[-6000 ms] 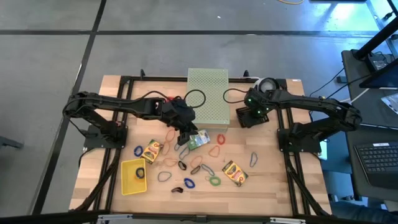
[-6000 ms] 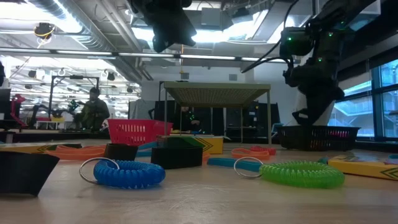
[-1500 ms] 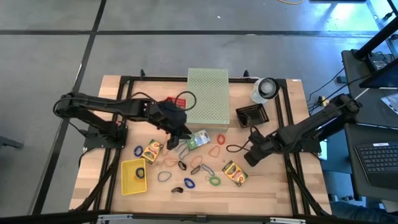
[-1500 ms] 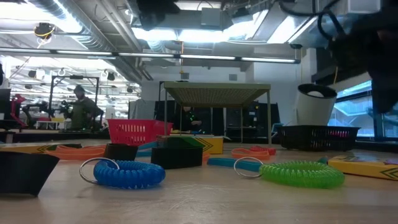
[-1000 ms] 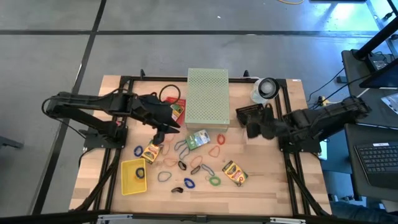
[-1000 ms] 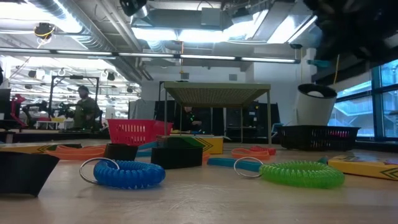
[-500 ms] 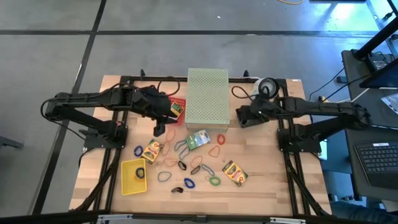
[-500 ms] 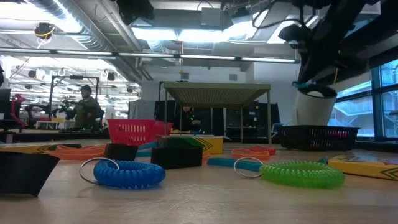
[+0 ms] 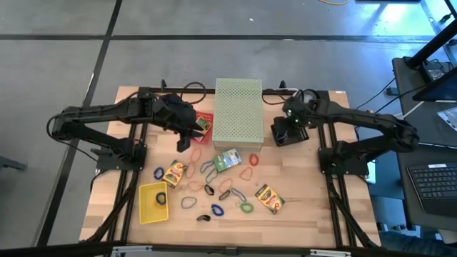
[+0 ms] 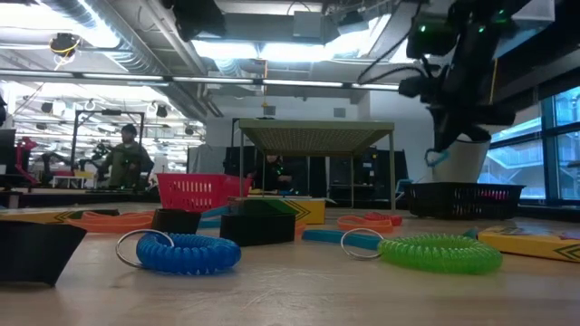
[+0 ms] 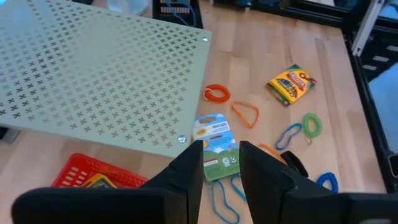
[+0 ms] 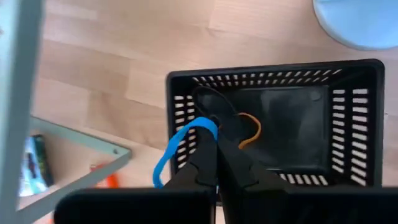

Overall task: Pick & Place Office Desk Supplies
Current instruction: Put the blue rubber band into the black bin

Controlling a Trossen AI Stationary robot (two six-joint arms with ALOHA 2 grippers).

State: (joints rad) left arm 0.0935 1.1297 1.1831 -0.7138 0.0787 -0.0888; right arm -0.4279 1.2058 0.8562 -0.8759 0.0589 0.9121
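A blue rubber-band loop (image 12: 177,144) hangs pinched in my right hand (image 12: 213,163), whose fingers are pressed together on it, above the black mesh basket (image 12: 348,118) at the far right of the worktop (image 9: 307,207). An orange band (image 12: 250,129) lies on the floor of that basket. From above, my right hand (image 9: 290,123) sits over the basket (image 9: 289,133), just beside the large pale green perforated box (image 9: 238,111); in the low view the blue loop (image 10: 439,158) dangles under the hand. A white round container (image 9: 308,99) stands behind the basket. My left hand (image 9: 184,138) hovers at the other side of the perforated box, near a red basket (image 9: 203,123); its fingers (image 11: 190,163) stand a little apart with nothing seen between them. Beyond them lies a pale green card box (image 11: 216,147) close to the corner of the perforated box (image 11: 93,74). The other supplies are spread over the middle of the worktop: two yellow-and-green card boxes (image 9: 269,198), (image 9: 173,173), an orange coil (image 11: 217,93), an orange loop (image 11: 245,114), a green coil (image 11: 311,124), more blue bands (image 11: 288,135) and small black clips (image 9: 209,190). A yellow tray (image 9: 153,202) sits at the near left.
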